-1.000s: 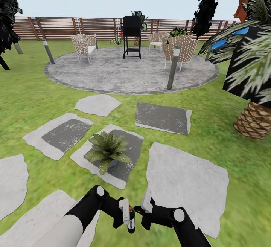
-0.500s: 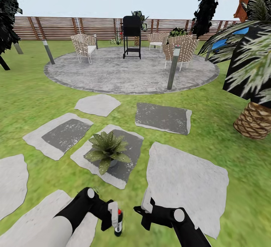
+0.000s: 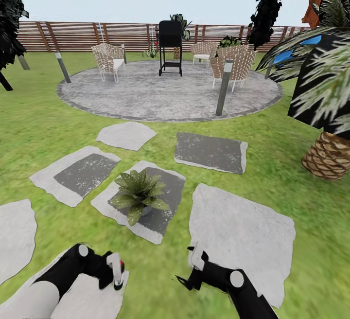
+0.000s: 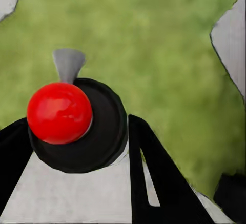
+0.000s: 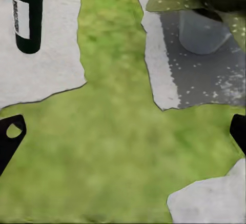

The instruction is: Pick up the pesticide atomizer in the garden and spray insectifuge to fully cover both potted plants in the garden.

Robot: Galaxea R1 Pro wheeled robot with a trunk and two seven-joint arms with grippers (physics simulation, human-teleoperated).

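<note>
Near left over a stepping stone [image 3: 73,299], left gripper [image 3: 115,275] jaws clamped on pesticide atomizer [image 3: 118,271], right gripper [image 3: 194,268] jaws apart, potted plant [image 3: 139,193] just beyond.

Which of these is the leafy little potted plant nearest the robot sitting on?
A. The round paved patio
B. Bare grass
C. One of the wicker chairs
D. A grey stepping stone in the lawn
D. In the head view the potted plant stands on a stepping stone whose middle is darker grey, with lawn around the stone and the patio well beyond it.
</note>
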